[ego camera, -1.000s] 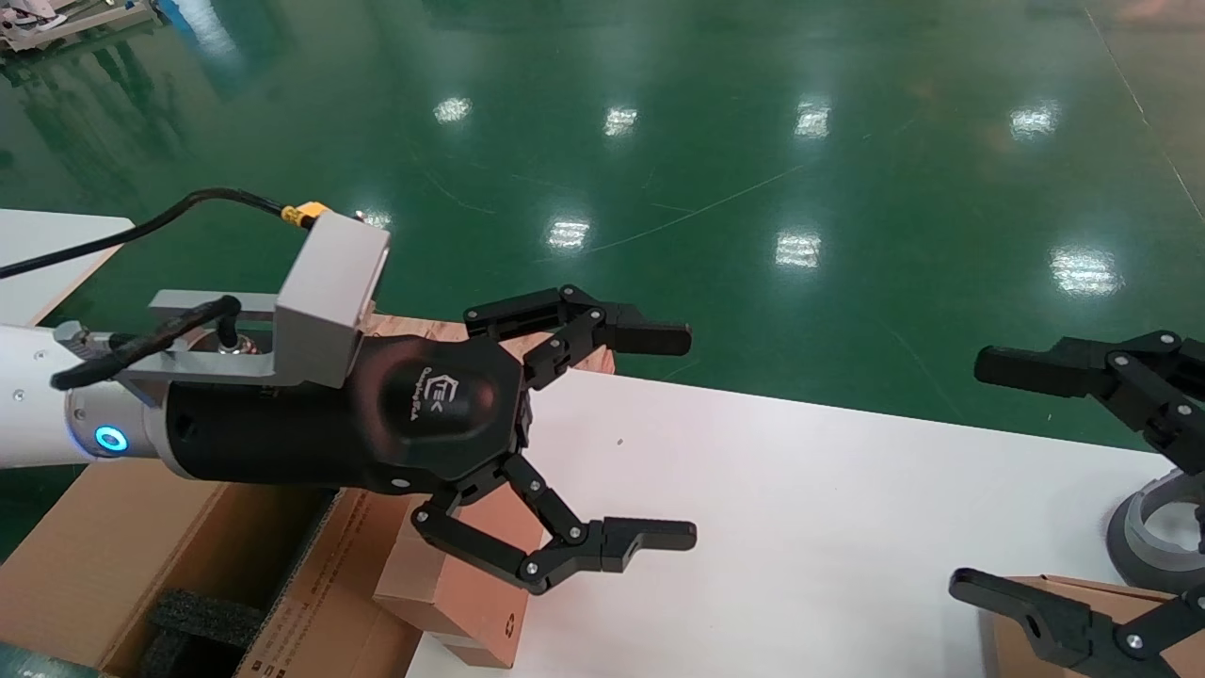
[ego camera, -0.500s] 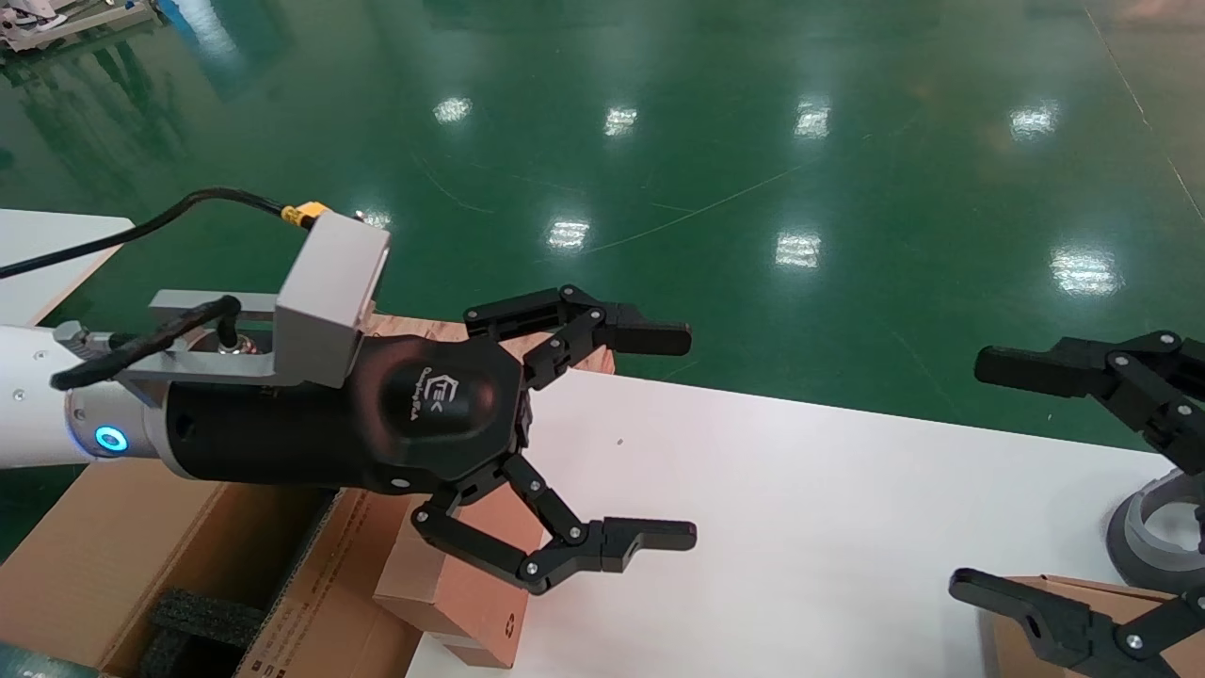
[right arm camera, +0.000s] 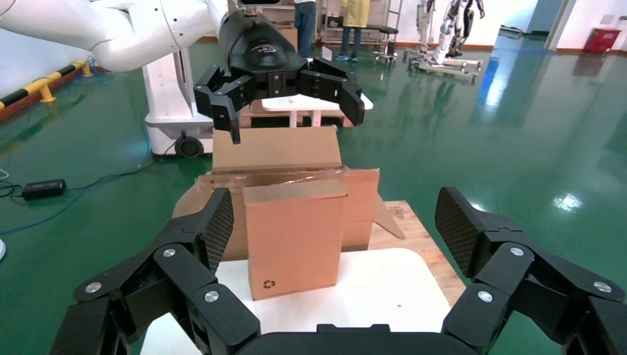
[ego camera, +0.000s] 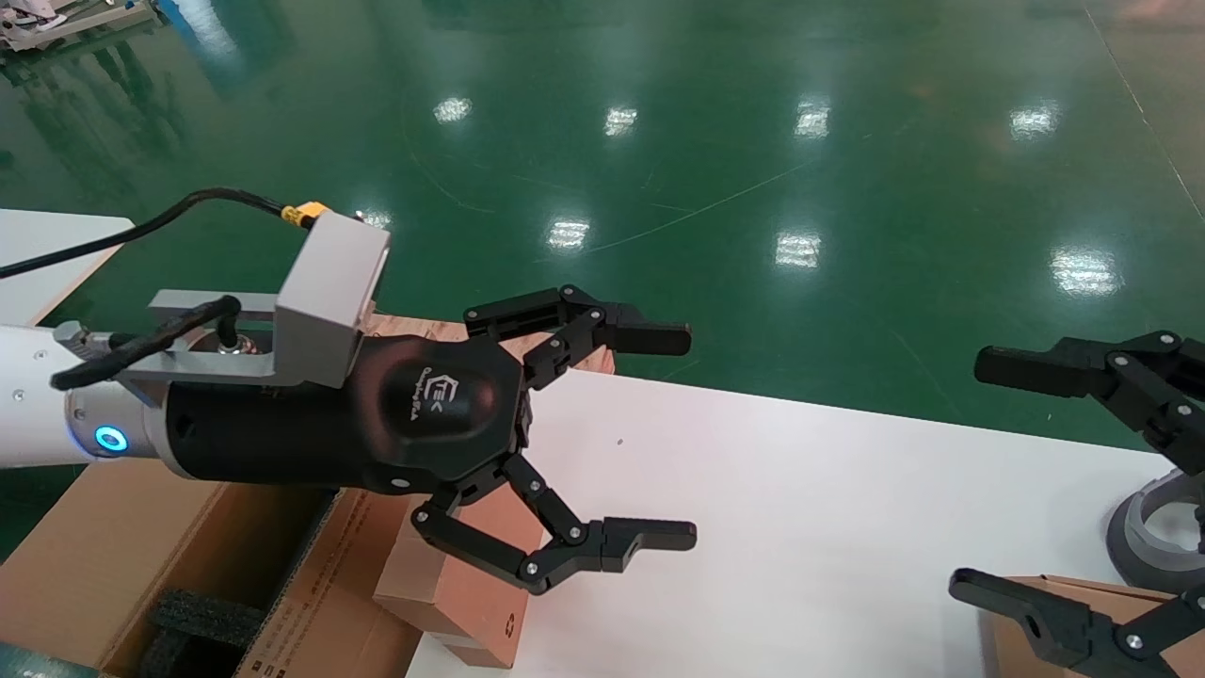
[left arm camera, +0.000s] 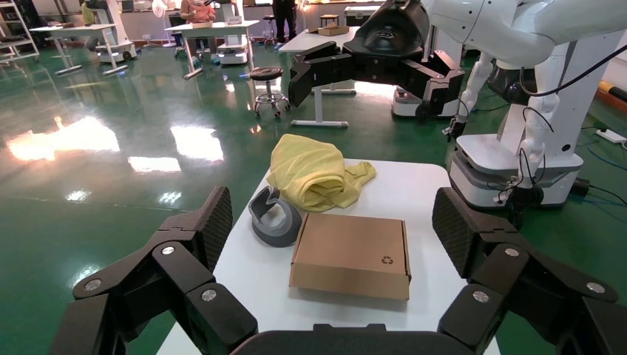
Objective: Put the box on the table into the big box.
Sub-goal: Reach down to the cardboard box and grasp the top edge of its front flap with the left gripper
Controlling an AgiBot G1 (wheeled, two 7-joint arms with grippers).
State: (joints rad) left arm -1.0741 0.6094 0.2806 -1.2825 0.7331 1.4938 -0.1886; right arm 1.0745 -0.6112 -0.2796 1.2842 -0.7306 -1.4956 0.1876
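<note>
Nothing is seen to have changed across the last second: the left hand (ego camera: 602,438) is held in the same place above the desk (ego camera: 800,527), its jaws spread wide and nothing gripped between them. From this it is judged that no grasp has yet begun and the task remains at its start.

Two small brown boxes are present. One box (ego camera: 466,589) stands on edge at the desk's end next to the big box (ego camera: 122,556), leaning against that carton's wall, just below the left hand. A second small box (left arm camera: 352,254) lies flat at the desk's far end from the big box, beside a grey ring (left arm camera: 273,220) and a yellow cloth (left arm camera: 319,174). The right hand (ego camera: 1026,480) is parked above that flat box, fully open and empty.

Black foam (ego camera: 193,617) is seen inside the big box. A recycling mark is printed near a corner of each small box. A white logo is carried on the left hand's housing, and a line of small print runs along the big box's side; neither can be read with certainty.
</note>
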